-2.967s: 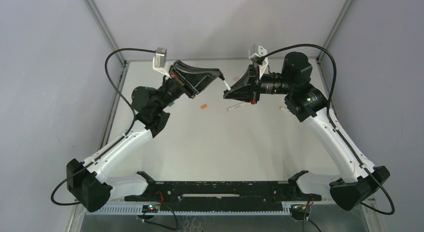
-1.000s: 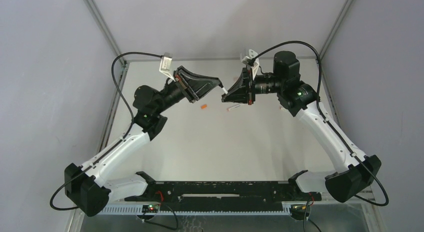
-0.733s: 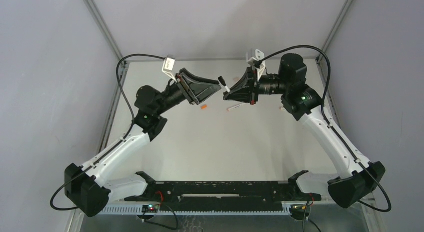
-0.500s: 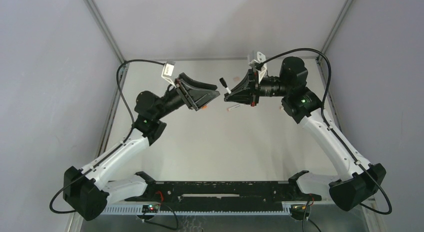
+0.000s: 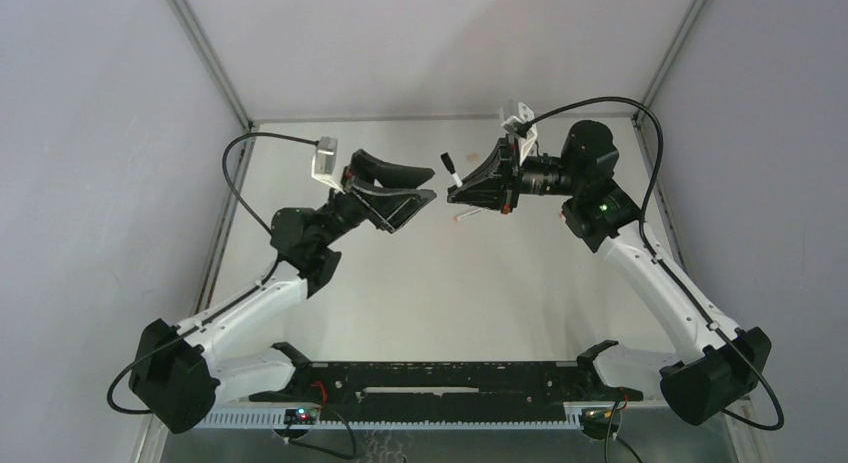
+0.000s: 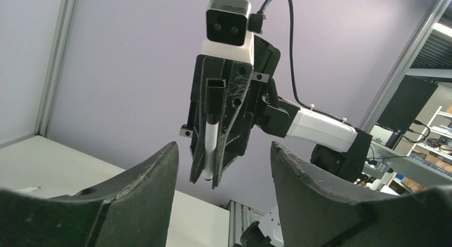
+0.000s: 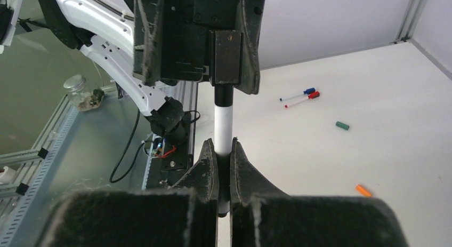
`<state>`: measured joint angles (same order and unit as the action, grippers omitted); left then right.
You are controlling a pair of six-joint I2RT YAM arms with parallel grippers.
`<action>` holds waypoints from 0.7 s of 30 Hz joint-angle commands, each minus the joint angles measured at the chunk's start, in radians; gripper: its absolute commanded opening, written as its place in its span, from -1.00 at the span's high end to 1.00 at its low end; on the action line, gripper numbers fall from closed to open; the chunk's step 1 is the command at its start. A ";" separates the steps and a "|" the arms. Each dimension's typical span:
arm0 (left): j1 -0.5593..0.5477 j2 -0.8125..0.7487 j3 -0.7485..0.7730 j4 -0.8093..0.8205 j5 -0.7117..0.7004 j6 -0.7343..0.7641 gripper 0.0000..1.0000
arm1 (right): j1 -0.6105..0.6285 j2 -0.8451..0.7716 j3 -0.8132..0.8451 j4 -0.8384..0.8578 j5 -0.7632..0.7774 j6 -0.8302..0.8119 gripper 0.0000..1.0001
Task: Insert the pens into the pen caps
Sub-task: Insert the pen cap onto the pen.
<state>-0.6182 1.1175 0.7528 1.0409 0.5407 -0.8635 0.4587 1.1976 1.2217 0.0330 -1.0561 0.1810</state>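
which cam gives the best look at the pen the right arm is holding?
Right wrist: the pen stands mid-frame, large, white barrel clamped in the right tool, black end up. Left wrist shows its whole length, smaller, against that tool. Top external shows only a tiny sliver.

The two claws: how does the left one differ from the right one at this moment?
The left claw is open; the right claw is shut. The left claw holds nothing; the right claw grips a white pen with a black cap. Both are black, raised off the table and point toward each other.
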 commanded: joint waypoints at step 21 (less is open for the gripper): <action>-0.092 0.126 0.083 0.144 -0.047 0.022 -0.03 | 0.031 -0.030 -0.028 0.100 0.018 0.091 1.00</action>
<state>-0.6987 1.2343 0.7750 1.1061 0.5041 -0.8471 0.4801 1.1847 1.1976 0.0994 -1.0473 0.2523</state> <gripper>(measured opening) 0.524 0.044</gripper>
